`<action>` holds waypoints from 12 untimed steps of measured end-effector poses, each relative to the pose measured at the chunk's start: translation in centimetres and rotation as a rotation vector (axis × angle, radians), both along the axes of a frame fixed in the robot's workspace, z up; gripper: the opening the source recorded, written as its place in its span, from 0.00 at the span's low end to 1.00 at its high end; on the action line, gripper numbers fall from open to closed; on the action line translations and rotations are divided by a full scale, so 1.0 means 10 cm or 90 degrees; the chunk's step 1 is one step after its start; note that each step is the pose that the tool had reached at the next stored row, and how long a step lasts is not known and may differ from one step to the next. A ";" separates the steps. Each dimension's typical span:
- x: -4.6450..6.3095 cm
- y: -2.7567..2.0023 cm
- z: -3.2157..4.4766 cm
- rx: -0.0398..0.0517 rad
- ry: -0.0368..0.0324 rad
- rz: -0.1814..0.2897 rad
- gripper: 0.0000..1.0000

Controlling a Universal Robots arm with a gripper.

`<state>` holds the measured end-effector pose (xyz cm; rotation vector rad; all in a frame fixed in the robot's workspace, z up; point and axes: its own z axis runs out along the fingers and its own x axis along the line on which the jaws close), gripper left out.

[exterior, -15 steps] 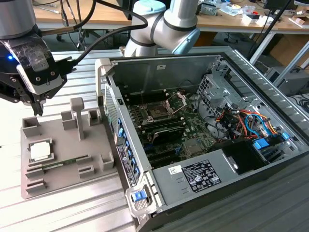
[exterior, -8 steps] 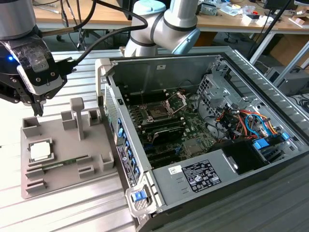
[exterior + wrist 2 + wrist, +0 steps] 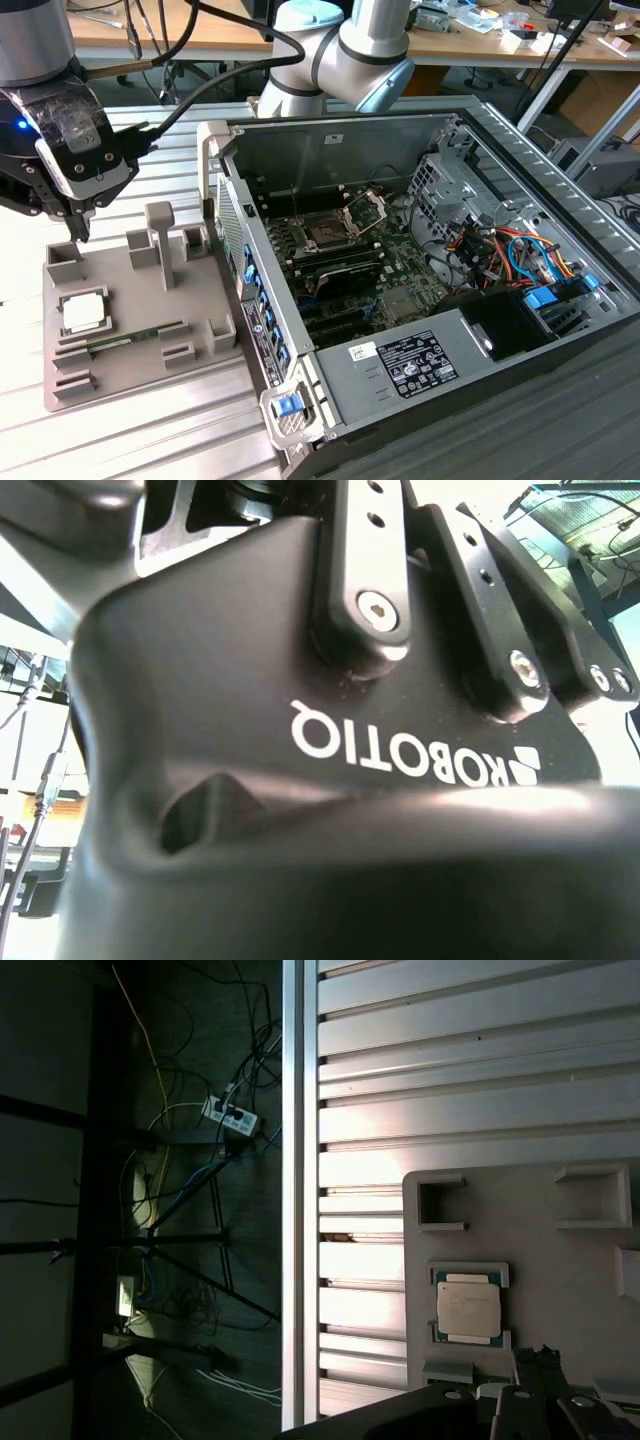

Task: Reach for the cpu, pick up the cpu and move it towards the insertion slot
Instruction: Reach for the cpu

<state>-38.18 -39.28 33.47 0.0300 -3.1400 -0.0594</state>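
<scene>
Cpu [image 3: 83,313]: thin plate, judged light, stiff and fragile, best held by opposite edges, seated in grey tray [image 3: 150,345]; gripper [image 3: 78,228] hovered near, opening not discernible.

Arm [image 3: 38,45] partly beyond picture edge

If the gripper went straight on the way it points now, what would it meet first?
Likely the cpu in the grey holder tray, or the rim around it. The gripper hangs above that spot; depth is unclear.
</scene>
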 end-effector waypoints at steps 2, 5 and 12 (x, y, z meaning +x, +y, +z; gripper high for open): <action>0.00 0.000 -0.007 0.0000 0.0000 0.000 0.10; -0.01 0.000 -0.010 0.0001 -0.0001 0.000 0.10; -0.01 0.000 -0.064 0.0000 0.0000 0.000 0.10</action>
